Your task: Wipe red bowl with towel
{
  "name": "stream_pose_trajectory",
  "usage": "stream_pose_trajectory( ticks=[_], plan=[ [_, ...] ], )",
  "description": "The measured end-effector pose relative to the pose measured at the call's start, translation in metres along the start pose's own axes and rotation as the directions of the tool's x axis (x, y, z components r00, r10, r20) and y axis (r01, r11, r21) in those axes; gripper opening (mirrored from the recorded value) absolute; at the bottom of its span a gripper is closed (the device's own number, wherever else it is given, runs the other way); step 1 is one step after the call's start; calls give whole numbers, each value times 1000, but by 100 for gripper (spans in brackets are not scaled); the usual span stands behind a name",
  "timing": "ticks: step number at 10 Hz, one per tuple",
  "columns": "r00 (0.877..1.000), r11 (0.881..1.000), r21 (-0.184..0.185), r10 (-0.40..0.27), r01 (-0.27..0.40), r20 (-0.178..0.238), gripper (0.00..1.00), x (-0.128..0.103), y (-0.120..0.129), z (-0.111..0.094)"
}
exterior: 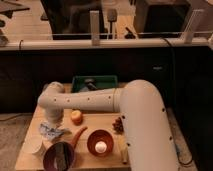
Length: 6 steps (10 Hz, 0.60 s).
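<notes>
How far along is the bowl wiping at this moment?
Done: nothing visible; the red bowl sits apart, a pale round thing inside. In hand: the gripper is low over the crumpled towel near the white cup. Left: lifting the towel, carrying it over, wiping the bowl.

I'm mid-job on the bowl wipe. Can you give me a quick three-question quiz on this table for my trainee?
1. Short answer: what colour is the bin behind the arm?
2. True or false: the red bowl is empty.
3. Multiple choice: where is the hand?
A) inside the bin
B) low over the crumpled towel on the left of the table
C) inside the red bowl

Key:
1. Green.
2. False. A pale round object sits in it.
3. B.
</notes>
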Motion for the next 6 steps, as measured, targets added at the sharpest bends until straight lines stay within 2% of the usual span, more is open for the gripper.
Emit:
stream_pose_trajectory(
  ticks=[2,4,6],
  plan=[
    [1000,999,-48,-5,5,5,80,3,-2,8],
    [999,995,-95,-36,38,22,80,-5,-12,18],
    [998,992,-111,-58,61,36,80,-11,-19,25]
  ],
)
